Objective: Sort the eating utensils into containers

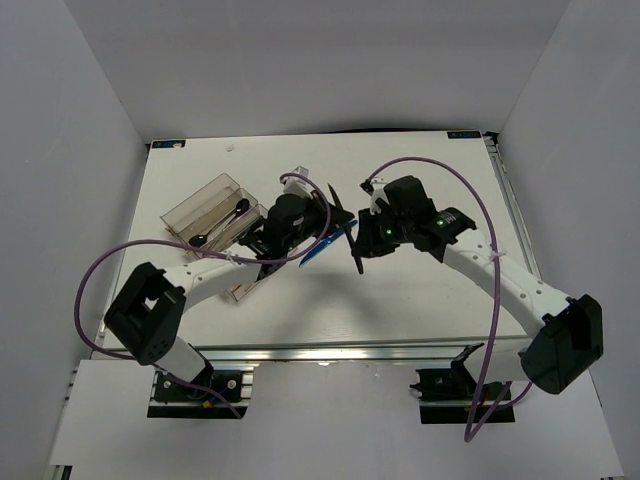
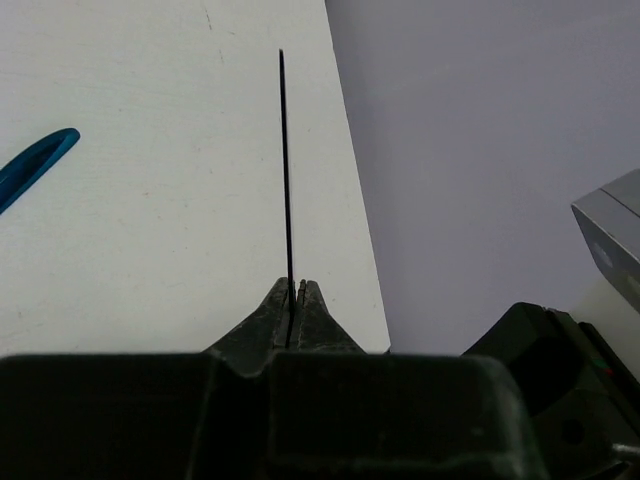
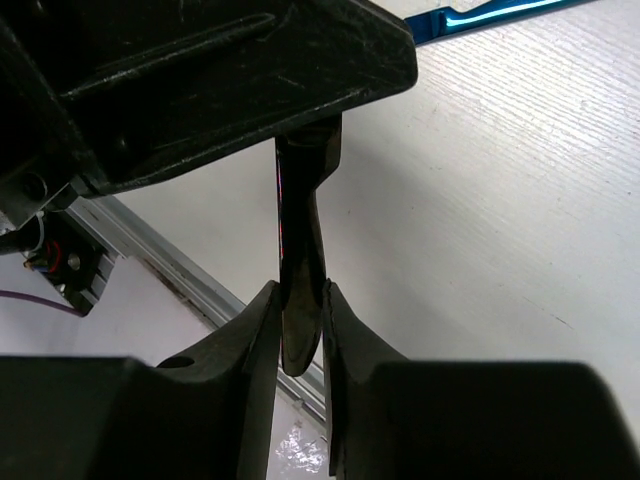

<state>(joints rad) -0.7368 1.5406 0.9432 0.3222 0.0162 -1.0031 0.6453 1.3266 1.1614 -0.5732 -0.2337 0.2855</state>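
The left pincer [image 2: 297, 298] pinches a thin dark stick [image 2: 285, 180]; right pincer [image 3: 300, 312] pinches a black utensil [image 3: 303, 250]. Blue knife [image 1: 320, 250] on worktop [image 1: 420, 300] beside them, tray [image 1: 195, 208] left.

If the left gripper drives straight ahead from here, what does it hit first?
The right gripper, close in front, it seems: the left gripper, shut on a thin dark stick, points out over the table; the blue utensil lies off to the side. Depth unclear.
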